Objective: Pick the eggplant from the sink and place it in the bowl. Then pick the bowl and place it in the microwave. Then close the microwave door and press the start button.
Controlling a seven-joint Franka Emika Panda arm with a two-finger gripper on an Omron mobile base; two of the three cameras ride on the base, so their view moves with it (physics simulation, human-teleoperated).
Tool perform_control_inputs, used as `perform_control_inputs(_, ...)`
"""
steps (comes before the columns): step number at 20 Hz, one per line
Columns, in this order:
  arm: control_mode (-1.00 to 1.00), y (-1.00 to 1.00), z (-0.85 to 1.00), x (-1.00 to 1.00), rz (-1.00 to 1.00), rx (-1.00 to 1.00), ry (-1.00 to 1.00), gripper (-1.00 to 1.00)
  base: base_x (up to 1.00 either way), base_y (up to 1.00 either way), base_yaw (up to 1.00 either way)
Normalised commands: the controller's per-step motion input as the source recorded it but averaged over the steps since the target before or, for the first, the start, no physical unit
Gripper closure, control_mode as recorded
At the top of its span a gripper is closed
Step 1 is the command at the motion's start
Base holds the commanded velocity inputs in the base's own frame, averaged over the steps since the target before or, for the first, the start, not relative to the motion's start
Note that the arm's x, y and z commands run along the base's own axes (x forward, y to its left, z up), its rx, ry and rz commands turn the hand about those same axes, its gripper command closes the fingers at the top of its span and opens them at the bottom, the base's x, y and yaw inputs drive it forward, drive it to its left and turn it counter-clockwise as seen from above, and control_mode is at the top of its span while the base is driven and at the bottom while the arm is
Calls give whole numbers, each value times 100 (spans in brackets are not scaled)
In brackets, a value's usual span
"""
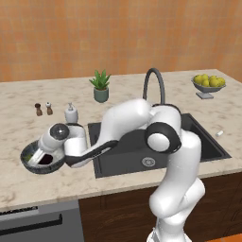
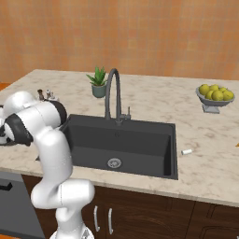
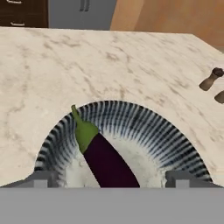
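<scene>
One eggplant [image 3: 101, 158], dark purple with a green stem end, lying inside the bowl [image 3: 144, 127], stem pointing toward the rim, body resting on the pale speckled inside. 
One bowl, dark with streaky ribbed wall, standing on the marble counter [image 1: 28, 120] just left of the sink [image 1: 198, 142]; partly covered by the robot's hand in the left base view. 
One gripper [image 3: 111, 177], hanging directly over the bowl, fingers [image 3: 41, 178] spread wide to either side of the eggplant and not touching it; released, holding nothing. 
One black sink basin with round silver drain [image 1: 148, 161] and dark gooseneck tap [image 2: 112, 91]. 
Two small brown shakers [image 1: 43, 109] near the back of the counter beyond the bowl, beside a white soap dispenser [image 1: 71, 113]. 
One potted green plant [image 1: 100, 86] behind the sink. 
One footed dish of yellow fruit [image 2: 215, 97] at the far right of the counter. 
One small white item [image 2: 186, 152] on the counter right of the sink; kind cannot be told.
</scene>
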Motion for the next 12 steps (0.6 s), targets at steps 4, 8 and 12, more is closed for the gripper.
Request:
perform_control_inputs(4,-100,3,47,-58,0,-14,19,-100,0,0,0)
perform_control_inputs(8,-100,0,19,-50,0,-21,26,-100,0,0,0)
perform_control_inputs(12,-100,-1,0,-6,2,-24,27,-100,0,0,0)
